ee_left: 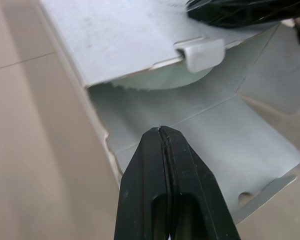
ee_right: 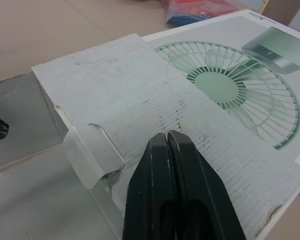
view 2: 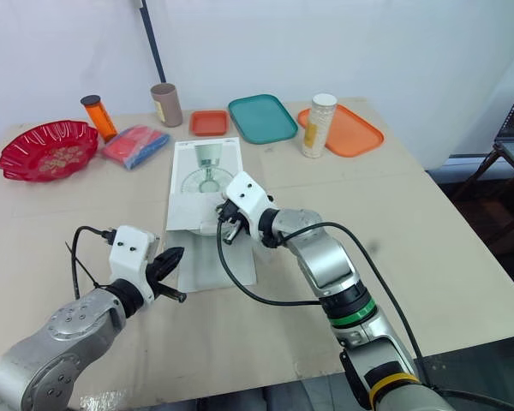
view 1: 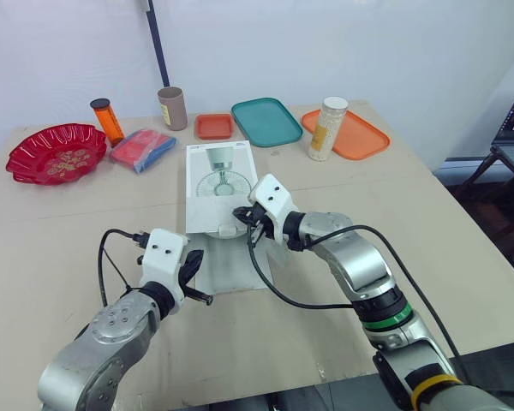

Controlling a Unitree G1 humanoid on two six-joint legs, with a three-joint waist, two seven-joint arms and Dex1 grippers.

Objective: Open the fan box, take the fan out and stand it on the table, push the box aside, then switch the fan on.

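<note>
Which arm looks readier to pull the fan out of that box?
Probably the left. The left gripper, shut, points into the open end of the fan box, where the pale green fan shows. The right gripper sits on the box's top, likelier to steady it.

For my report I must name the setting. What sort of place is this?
Probably a robot test room: a plain table by a bare white wall, with unrelated props such as the red dish and teal tray.

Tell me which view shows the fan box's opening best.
The left wrist view: it looks straight into the fan box opening, with a pale green edge inside. The right wrist view shows its printed top and tab; the eye views show it whole from above.
</note>
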